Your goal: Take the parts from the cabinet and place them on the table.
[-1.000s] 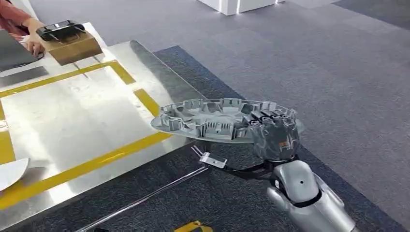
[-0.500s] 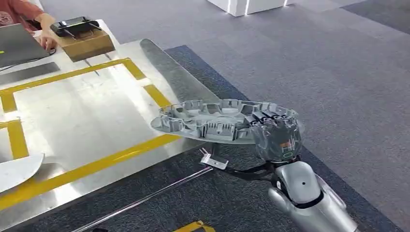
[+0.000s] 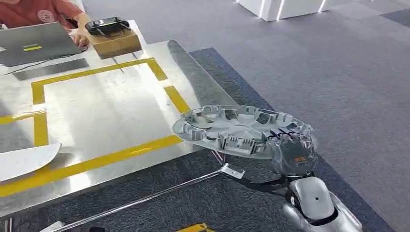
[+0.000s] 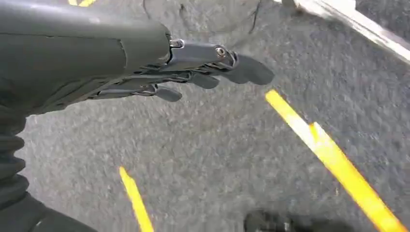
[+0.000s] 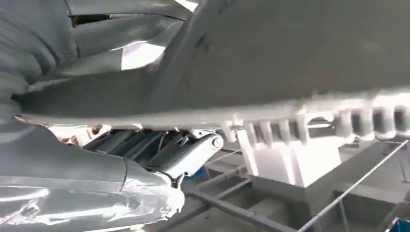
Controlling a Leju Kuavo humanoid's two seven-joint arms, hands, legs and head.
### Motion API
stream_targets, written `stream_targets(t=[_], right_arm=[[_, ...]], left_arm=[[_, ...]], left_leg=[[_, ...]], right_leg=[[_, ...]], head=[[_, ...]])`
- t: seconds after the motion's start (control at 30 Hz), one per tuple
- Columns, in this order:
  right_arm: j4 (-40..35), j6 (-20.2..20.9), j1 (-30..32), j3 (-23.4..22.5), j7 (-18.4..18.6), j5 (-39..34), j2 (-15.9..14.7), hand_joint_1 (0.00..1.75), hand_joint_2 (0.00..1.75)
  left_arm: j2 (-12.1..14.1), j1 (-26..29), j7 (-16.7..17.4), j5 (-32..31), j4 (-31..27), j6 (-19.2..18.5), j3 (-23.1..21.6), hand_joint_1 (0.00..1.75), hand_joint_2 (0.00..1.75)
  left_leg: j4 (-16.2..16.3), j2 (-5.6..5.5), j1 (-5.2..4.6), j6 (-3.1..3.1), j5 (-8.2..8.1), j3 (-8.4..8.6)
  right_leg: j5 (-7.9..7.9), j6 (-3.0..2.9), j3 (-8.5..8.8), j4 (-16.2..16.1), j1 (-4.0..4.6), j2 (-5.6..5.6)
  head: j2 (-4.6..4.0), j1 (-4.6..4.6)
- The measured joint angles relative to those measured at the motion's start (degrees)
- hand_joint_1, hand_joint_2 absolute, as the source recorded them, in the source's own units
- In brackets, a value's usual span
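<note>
A round grey plastic part [image 3: 232, 128] with ribbed inner walls is held level in the air, just off the near right corner of the metal table [image 3: 96, 111]. My right hand [image 3: 290, 152] grips its near right rim, fingers curled over the edge. In the right wrist view the part's underside [image 5: 290, 58] spans the picture, with my right hand's fingers [image 5: 159, 150] clamped on its rim. My left hand [image 4: 193, 72] hangs over grey carpet, fingers spread and holding nothing.
Yellow tape [image 3: 87, 164] frames a square on the table. A pale flat part [image 3: 24, 159] lies at its near left. At the far edge sit a wooden box with a black device [image 3: 113, 36], a laptop [image 3: 36, 43] and a person [image 3: 43, 12]. A metal rod [image 3: 145, 195] of the table's frame runs above the carpet.
The whole picture has shifted right, so the camera has turned toward the table. The part stays in my right hand, now slightly lower in the picture.
</note>
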Motion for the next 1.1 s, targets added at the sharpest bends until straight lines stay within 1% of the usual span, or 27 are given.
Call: stream_targets(t=[0.07,0.1,0.13,0.17,0.2,0.23,0.27,0.3,0.33,0.37,0.4,0.43,0.47,0.57,0.6,0.63,0.67,0.7,0.77,0.8,0.83,0.87,0.9,0.93,0.97,1.0,1.1], right_arm=[[-0.1,0.0,0.2,-0.1,-0.1,0.0,-0.2,1.75,1.75],[-0.1,0.0,0.2,-0.2,-0.1,0.0,-0.2,1.75,1.75],[-0.2,0.1,0.2,-0.2,-0.1,0.0,-0.2,1.75,1.75],[-0.4,0.1,0.4,-0.3,-0.1,0.0,-0.2,1.75,1.75],[-0.4,0.2,0.5,-0.4,-0.1,0.0,-0.2,1.75,1.75],[-0.4,0.3,0.6,-0.4,-0.1,0.0,-0.2,1.75,1.75],[-0.4,0.4,0.6,-0.4,-0.1,0.0,-0.2,1.75,1.75],[-0.4,0.5,0.6,-0.4,-0.1,0.0,-0.2,1.75,1.75],[-0.4,0.5,0.6,-0.4,-0.1,0.1,-0.2,1.75,1.75],[-0.4,0.5,0.6,-0.4,-0.1,0.1,-0.2,1.75,1.75],[-0.4,0.5,0.5,-0.4,-0.1,0.1,-0.2,1.75,1.75],[-0.4,0.5,0.4,-0.4,-0.1,0.1,-0.2,1.75,1.75],[-0.4,0.5,0.5,-0.4,-0.1,0.1,-0.2,1.75,1.75],[-0.4,0.6,0.4,-0.6,-0.2,0.1,-0.2,1.75,1.75],[-0.4,0.6,0.3,-0.6,-0.3,0.1,-0.2,1.75,1.75],[-0.5,0.6,0.3,-0.7,-0.3,0.1,-0.3,1.75,1.75],[-0.5,0.6,0.2,-0.8,-0.3,0.1,-0.3,1.75,1.75],[-0.5,0.6,0.2,-0.8,-0.3,0.1,-0.3,1.75,1.75],[-0.5,0.6,0.6,-0.8,-0.3,0.1,-0.3,1.75,1.75],[-0.4,0.6,0.6,-0.8,-0.3,0.1,-0.4,1.75,1.75],[-0.4,0.6,0.6,-0.8,-0.3,0.1,-0.4,1.75,1.75],[-0.4,0.6,0.6,-0.8,-0.3,0.1,-0.4,1.75,1.75],[-0.4,0.6,0.5,-0.8,-0.3,0.1,-0.4,1.75,1.75],[-0.4,0.6,0.5,-0.8,-0.3,0.1,-0.4,1.75,1.75],[-0.4,0.6,0.5,-0.8,-0.3,0.1,-0.5,1.75,1.75],[-0.4,0.6,0.4,-0.8,-0.3,0.1,-0.5,1.75,1.75],[-0.4,0.7,0.2,-0.8,-0.5,-0.4,-0.5,1.75,1.75]], left_arm=[[-0.1,0.3,0.0,0.0,0.0,0.0,0.0,0.00,1.75],[0.0,0.5,0.0,0.0,0.0,0.0,0.0,0.00,1.75],[0.0,0.6,0.0,0.0,0.0,0.0,0.0,0.00,1.75],[0.0,0.5,0.1,0.0,0.0,0.0,0.0,0.00,1.75],[0.1,0.2,0.1,0.0,0.0,0.0,0.0,0.00,1.75],[0.2,0.0,0.1,0.0,0.0,0.0,0.0,0.00,1.75],[0.1,0.0,0.1,0.0,0.0,0.0,0.0,0.00,1.75],[0.0,0.1,0.1,-0.1,0.0,-0.1,0.0,0.00,1.75],[0.0,0.1,0.1,-0.2,0.0,-0.1,0.0,0.00,1.75],[0.0,0.2,0.1,-0.2,0.0,-0.1,0.0,0.00,1.75],[0.1,0.2,0.1,-0.3,0.0,-0.1,0.0,0.00,1.75],[0.2,0.1,0.1,-0.4,0.0,-0.1,0.0,0.00,1.75],[0.3,-0.1,0.1,-0.5,0.0,-0.1,0.0,0.00,1.75],[0.4,-0.3,0.1,-0.5,0.0,-0.2,0.0,0.00,1.75],[0.4,-0.2,0.1,-0.5,0.0,-0.2,0.0,0.00,1.75],[0.3,0.0,0.1,-0.5,0.0,-0.2,0.0,0.00,1.75],[0.2,-0.1,0.2,-0.5,0.0,-0.2,0.0,0.00,1.75],[0.2,-0.4,0.1,-0.5,0.0,-0.2,0.0,0.00,1.75],[0.1,-0.6,0.1,-0.6,0.0,-0.2,0.0,0.00,1.75],[0.1,-0.5,0.1,-0.6,0.0,-0.2,0.0,0.00,1.75],[0.1,-0.4,0.1,-0.6,0.0,-0.2,0.0,0.00,1.75],[0.1,-0.3,0.1,-0.6,0.0,-0.2,0.0,0.00,1.75],[0.1,-0.4,0.1,-0.6,0.0,-0.2,0.0,0.00,1.75],[0.0,-0.4,0.1,-0.6,0.0,-0.2,0.0,0.00,1.75],[0.0,-0.5,0.1,-0.6,0.0,-0.2,0.0,0.00,1.75],[0.0,-0.5,0.1,-0.6,0.0,-0.2,0.0,0.00,1.75],[0.1,-0.1,0.1,-0.6,0.0,-0.2,0.0,0.00,1.75]], left_leg=[[-0.2,-1.17,0.46,-0.76,0.50,-0.39],[0.1,-1.26,0.63,-0.99,0.29,-0.58],[1.1,2.26,0.25,-1.10,-0.47,-0.94],[3.8,4.61,0.12,-1.22,-2.29,-2.25],[8.3,5.81,0.15,-1.38,-4.71,-4.38],[13.3,6.40,0.19,-1.45,-6.93,-6.70],[17.2,6.61,0.19,-1.45,-8.22,-8.49],[18.2,6.62,0.18,-1.35,-8.08,-8.91],[16.8,6.64,0.16,-1.16,-6.61,-8.03],[13.2,6.79,0.09,-0.85,-4.42,-6.06],[8.2,7.58,-0.16,-0.36,-1.99,-3.34],[3.3,10.08,-0.68,0.40,-0.09,-0.56],[1.4,13.43,-1.69,0.80,-1.28,0.43],[0.8,11.38,-1.90,1.14,-1.22,-0.15],[0.3,10.55,-1.77,1.49,-1.00,0.01],[-0.3,9.64,-1.26,1.68,-0.60,0.59],[-0.5,8.94,-1.07,1.91,-0.54,0.66],[-0.5,8.07,-1.02,2.21,-0.51,0.53],[-0.4,6.22,-1.09,2.37,-0.54,0.50],[-0.4,5.35,-1.14,2.41,-0.57,0.60],[-0.4,4.35,-1.16,2.40,-0.58,0.72],[-0.4,3.38,-1.15,2.34,-0.62,0.85],[-0.3,2.35,-1.11,2.21,-0.71,1.05],[-0.3,1.51,-1.08,1.99,-0.84,1.18],[-0.2,0.87,-1.27,1.69,-0.86,0.99],[0.2,0.04,-1.15,1.40,-0.88,0.47],[0.0,-1.57,-0.69,0.22,-0.45,-0.08]], right_leg=[[0.08,-0.95,-0.26,0.5,0.48,-1.08],[0.32,-1.58,-0.23,0.2,0.14,-1.88],[0.38,-1.92,-0.13,0.2,0.28,-2.55],[0.30,-2.29,-0.15,0.2,0.46,-3.24],[0.25,-2.48,-0.19,0.2,0.67,-4.18],[0.16,-2.62,-0.22,0.2,0.86,-5.16],[0.08,-2.75,-0.24,0.2,1.01,-6.05],[0.02,-2.83,-0.19,0.2,1.13,-6.89],[-0.04,-2.85,-0.12,0.2,1.27,-7.63],[-0.14,-2.89,0.02,0.2,1.41,-8.35],[-0.26,-2.84,0.23,0.2,1.54,-9.03],[-0.45,-2.79,0.50,0.2,1.58,-9.61],[-0.64,-2.51,0.60,0.2,1.94,-10.30],[-0.81,-1.91,0.76,-0.1,2.11,-12.58],[-1.01,-1.45,1.13,-0.3,2.23,-13.40],[-1.74,-1.07,0.88,0.2,1.91,-11.85],[-3.00,-0.92,0.00,2.3,1.71,-7.67],[-5.05,-0.90,-2.15,6.5,1.68,-5.57],[-8.33,-0.79,-7.06,15.5,1.71,-4.33],[-8.27,-0.79,-8.46,17.4,1.76,-4.23],[-6.69,-0.85,-8.63,16.6,1.75,-4.20],[-4.00,-0.90,-7.54,13.4,1.73,-4.14],[-0.65,-1.02,-5.34,8.1,1.65,-3.66],[1.87,-1.07,-3.27,3.2,1.41,-1.93],[1.08,-1.34,-2.45,1.6,1.11,1.05],[0.90,-1.49,-1.45,0.2,0.93,0.83],[1.01,-2.32,-1.61,0.5,1.35,-0.71]], head=[[0.00,0.13],[0.02,0.13],[0.00,-0.08],[0.02,-0.66],[0.00,-0.63],[0.00,-0.63],[0.00,-0.63],[0.00,-0.66],[0.00,-0.68],[0.00,-0.63],[0.00,-0.63],[0.00,-0.66],[0.00,-0.59],[0.00,-0.72],[0.00,-0.63],[0.02,-0.61],[-0.02,-0.20],[0.00,-0.13],[0.00,0.16],[0.00,0.11],[0.00,0.13],[0.00,0.11],[0.00,0.18],[0.00,0.20],[0.00,0.24],[0.00,0.24],[0.00,0.22]])
